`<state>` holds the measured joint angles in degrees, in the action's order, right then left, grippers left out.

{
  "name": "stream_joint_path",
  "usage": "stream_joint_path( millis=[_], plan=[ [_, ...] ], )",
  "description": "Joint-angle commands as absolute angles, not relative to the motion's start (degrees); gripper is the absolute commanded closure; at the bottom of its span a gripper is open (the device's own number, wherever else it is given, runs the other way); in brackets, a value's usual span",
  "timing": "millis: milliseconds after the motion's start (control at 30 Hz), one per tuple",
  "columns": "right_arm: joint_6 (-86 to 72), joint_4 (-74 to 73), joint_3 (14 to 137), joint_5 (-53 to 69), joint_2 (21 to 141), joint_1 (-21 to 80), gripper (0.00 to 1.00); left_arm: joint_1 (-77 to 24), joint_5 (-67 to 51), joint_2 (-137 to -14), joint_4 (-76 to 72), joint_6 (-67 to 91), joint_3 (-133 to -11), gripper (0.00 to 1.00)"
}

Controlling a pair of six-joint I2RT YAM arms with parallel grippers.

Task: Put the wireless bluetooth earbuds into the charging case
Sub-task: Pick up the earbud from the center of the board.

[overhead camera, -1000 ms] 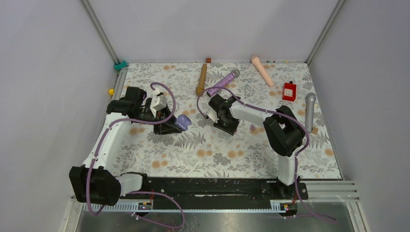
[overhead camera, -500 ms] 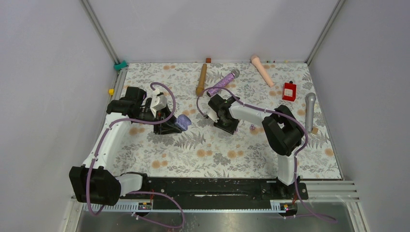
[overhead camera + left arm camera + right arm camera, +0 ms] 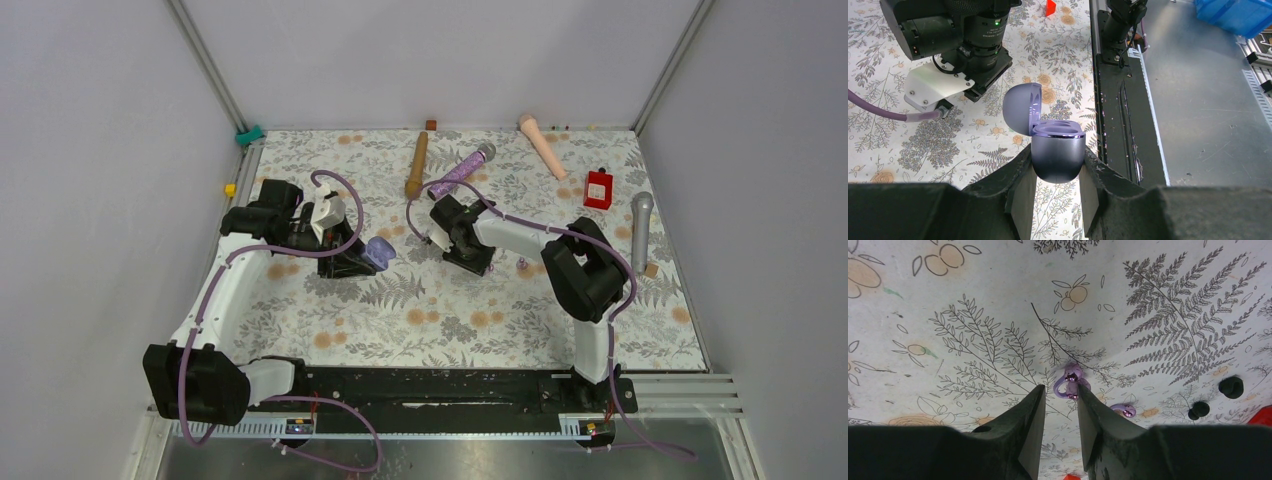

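My left gripper [image 3: 1057,162] is shut on the lilac charging case [image 3: 1057,150], gripping its lower half. The case's lid [image 3: 1021,107] stands open and both wells look empty. In the top view the case [image 3: 379,251] is held well above the table at centre left. My right gripper [image 3: 1060,390] is open with a narrow gap, low over the table. A lilac earbud [image 3: 1071,381] lies just beyond its tips, close to the right finger, not between the fingers. A second lilac earbud [image 3: 1123,410] lies to the right. Two black earbuds [image 3: 1231,386] lie further right.
Several microphones lie at the back and right: brown [image 3: 416,164], purple [image 3: 462,170], pink [image 3: 541,145], grey [image 3: 640,230]. A red box [image 3: 598,189] stands near the grey one. The right arm's wrist [image 3: 955,35] is a short way to the right of the case.
The right gripper has shifted slightly left and away from the arm bases. The left arm and the case have not moved.
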<state>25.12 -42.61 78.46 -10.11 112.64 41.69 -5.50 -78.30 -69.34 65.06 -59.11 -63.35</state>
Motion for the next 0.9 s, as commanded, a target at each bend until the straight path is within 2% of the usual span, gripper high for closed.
stream_joint_path(
  millis=[0, 500, 867],
  plan=[
    [26.44, -41.84, 78.53, -12.85, 113.83, 42.08, 0.63, -5.10, -81.68, -68.12, 65.06, -60.97, -64.24, 0.98],
    [29.17, -40.61, 77.06, -14.12, 111.68, 42.07, 0.62, -5.17, -81.67, -68.04, 64.99, -60.73, -64.38, 0.98],
    [29.71, -39.22, 76.63, -15.59, 109.49, 42.08, 0.64, -5.17, -81.71, -68.27, 65.04, -60.80, -64.34, 0.98]
  ],
)
